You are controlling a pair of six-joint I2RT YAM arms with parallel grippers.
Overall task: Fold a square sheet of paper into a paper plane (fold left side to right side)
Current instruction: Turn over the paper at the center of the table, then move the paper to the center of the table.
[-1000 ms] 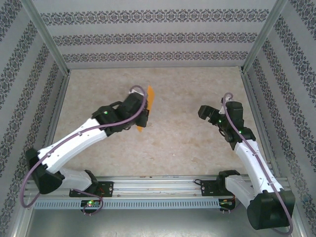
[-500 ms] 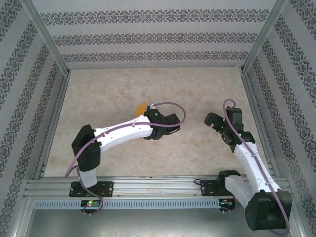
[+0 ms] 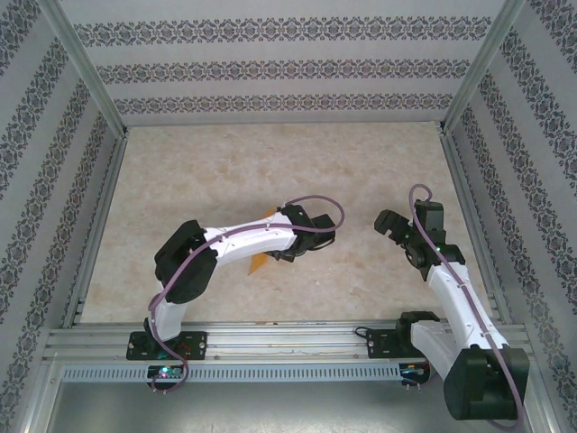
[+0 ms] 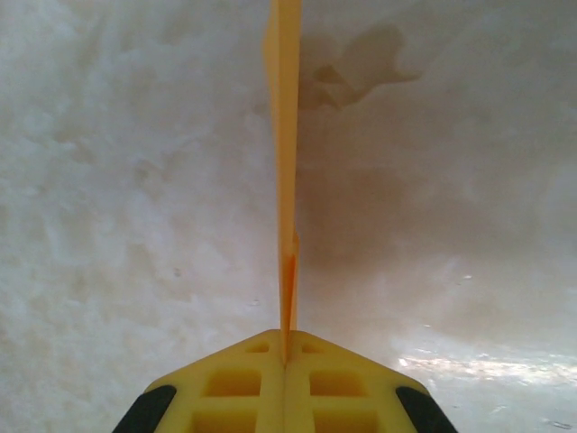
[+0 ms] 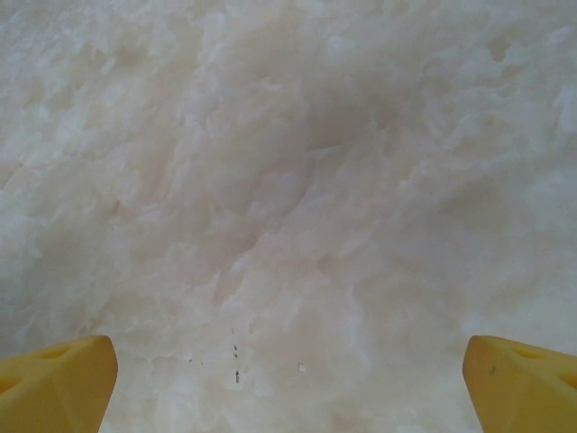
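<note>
Right at the front is the rail, both arm bases bolted to it. Just beyond the rail's left half, the left arm is bent double, elbow high, forearm running off to the right. And there's the paper, bright orange, pinched in the left pincer! Yellow fingers are pressed flat together on it. The sheet stands on edge, thin as a blade from the wrist camera, throwing a shadow on the tabletop. From above, orange corners poke out on either side of the forearm. Whether the paper touches the tabletop, I can't tell. Beyond the rail's right end, the right pincer hangs spread wide, nothing between its fingers, bare marbled tabletop under it, well apart from the paper. Farthest from the rail stand the patterned walls.
</note>
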